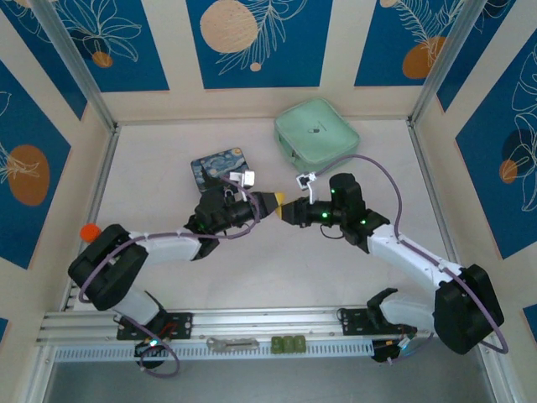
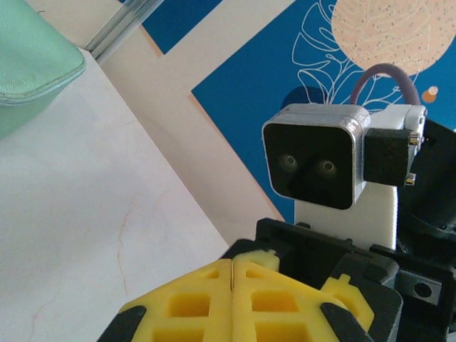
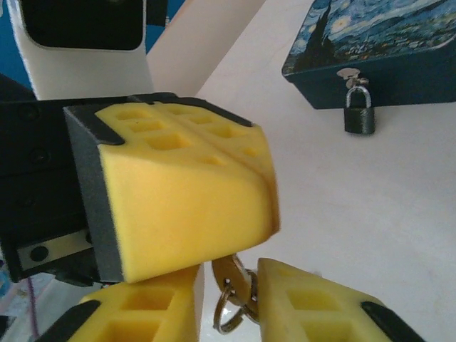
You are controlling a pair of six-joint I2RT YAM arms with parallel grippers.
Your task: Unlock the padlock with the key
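- Two grippers of mine meet tip to tip over the middle of the table (image 1: 159,176): the left gripper (image 1: 270,204) points right and the right gripper (image 1: 283,211) points left, with the yellow tips touching or all but touching.
- Left arm: the elbow is folded out near the left wall and the forearm runs right toward centre, level with the tabletop.
- Right arm: the elbow is by the right wall, the forearm angles up and left, and the wrist is turned in to face the left one.
- Left gripper state: the yellow pads (image 2: 206,299) are pressed flat together with only a seam between them. In its wrist view it looks straight at the right wrist camera (image 2: 313,164).
- Right gripper state: the fingers (image 3: 320,303) sit a narrow gap apart.
- The key (image 3: 231,303) hangs on its ring in that gap, against one pad. Its top runs up under the left gripper's tip. The left gripper is the one that pinches it.
- The padlock (image 3: 358,112) hangs closed from the hasp on the front of the Starry Night tin (image 3: 370,43), well apart from both grippers.
- The tin sits just behind the left wrist in the top view, and a mint-green pouch (image 1: 317,136) lies further back to its right.
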